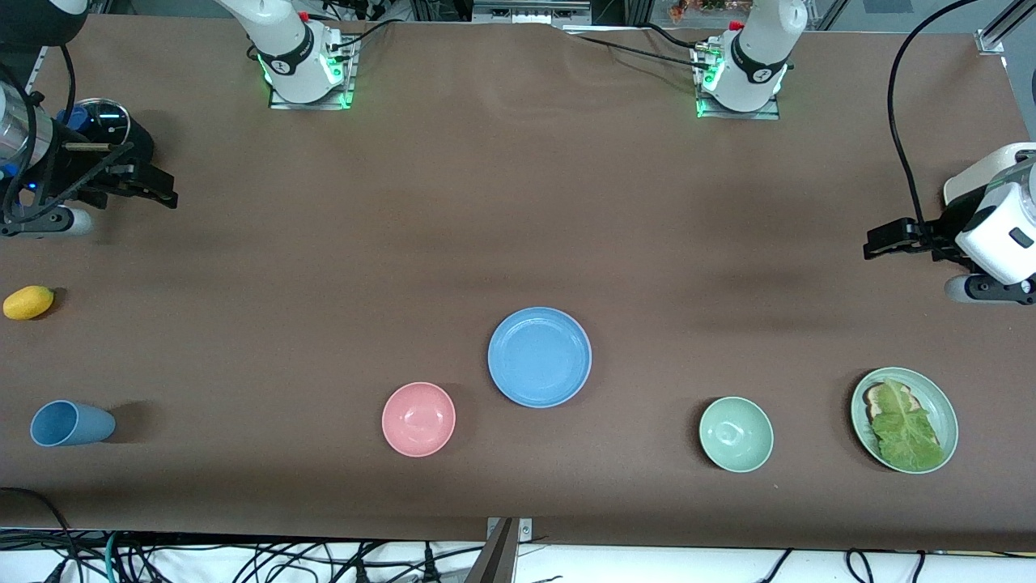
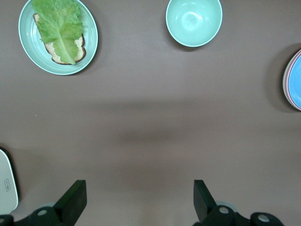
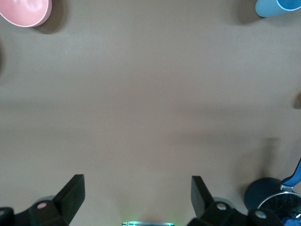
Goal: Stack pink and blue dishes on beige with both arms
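A light blue plate (image 1: pixel 539 356) lies flat near the middle of the table. In the left wrist view the blue plate (image 2: pixel 295 80) sits on top of a thin pink rim (image 2: pixel 284 81), which is the pink plate's edge. The beige plate is hidden. My left gripper (image 1: pixel 878 241) hangs open and holds nothing over bare table at the left arm's end (image 2: pixel 138 188). My right gripper (image 1: pixel 162 190) hangs open and holds nothing over bare table at the right arm's end (image 3: pixel 137 183). Both are well away from the plates.
A pink bowl (image 1: pixel 418 419) sits beside the blue plate, nearer the camera. A green bowl (image 1: pixel 736 433) and a green plate (image 1: pixel 948 409) with bread and lettuce lie toward the left arm's end. A blue cup (image 1: pixel 71 423) on its side and a yellow fruit (image 1: pixel 28 302) lie toward the right arm's end.
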Controlling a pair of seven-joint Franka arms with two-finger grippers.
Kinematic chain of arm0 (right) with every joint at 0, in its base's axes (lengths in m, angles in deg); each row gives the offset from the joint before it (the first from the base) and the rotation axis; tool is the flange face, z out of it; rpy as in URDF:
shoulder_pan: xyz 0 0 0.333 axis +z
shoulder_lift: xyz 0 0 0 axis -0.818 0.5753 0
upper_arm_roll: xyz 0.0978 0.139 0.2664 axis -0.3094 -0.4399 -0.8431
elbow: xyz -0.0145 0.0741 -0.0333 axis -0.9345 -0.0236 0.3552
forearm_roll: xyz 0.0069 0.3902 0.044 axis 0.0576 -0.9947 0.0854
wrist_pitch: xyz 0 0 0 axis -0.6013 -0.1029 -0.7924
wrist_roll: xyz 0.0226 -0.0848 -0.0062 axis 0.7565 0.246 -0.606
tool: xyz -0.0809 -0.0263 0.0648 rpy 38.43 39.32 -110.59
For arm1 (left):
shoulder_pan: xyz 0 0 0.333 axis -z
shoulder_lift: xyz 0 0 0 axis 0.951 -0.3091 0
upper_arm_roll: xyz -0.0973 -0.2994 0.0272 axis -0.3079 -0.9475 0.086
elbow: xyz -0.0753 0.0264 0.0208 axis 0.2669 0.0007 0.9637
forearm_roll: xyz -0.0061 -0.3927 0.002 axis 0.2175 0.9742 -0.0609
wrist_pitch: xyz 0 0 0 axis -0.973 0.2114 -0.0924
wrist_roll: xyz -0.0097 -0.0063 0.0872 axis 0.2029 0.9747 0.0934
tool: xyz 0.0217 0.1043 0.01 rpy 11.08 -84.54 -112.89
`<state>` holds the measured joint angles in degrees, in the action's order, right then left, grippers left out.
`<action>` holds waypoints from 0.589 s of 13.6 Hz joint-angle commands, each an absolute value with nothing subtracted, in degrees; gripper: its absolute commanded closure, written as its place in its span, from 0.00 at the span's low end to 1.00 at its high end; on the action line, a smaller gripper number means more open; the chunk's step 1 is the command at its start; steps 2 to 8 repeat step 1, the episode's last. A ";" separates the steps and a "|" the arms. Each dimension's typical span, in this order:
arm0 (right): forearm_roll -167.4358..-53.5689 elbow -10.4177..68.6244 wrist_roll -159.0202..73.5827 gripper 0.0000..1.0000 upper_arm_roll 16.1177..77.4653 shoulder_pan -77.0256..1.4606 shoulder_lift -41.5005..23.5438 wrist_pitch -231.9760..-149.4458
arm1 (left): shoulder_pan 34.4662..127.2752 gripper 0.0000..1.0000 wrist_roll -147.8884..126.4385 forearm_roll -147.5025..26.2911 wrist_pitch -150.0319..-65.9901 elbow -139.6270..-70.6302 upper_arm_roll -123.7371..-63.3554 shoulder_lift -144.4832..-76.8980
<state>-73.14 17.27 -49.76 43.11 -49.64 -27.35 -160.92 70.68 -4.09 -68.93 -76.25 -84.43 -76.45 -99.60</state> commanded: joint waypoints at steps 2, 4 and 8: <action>-74.10 15.60 -48.89 0.00 42.93 -50.13 -27.17 -159.38 | 70.33 0.00 -4.10 -68.02 -75.84 -82.58 -76.45 -100.36; -74.10 15.60 -48.89 0.00 42.93 -50.13 -27.17 -159.38 | 70.33 0.00 -4.10 -68.02 -75.84 -82.58 -76.45 -100.36; -74.10 15.60 -48.89 0.00 42.93 -50.13 -27.17 -159.38 | 70.33 0.00 -4.10 -68.02 -75.84 -82.58 -76.45 -100.36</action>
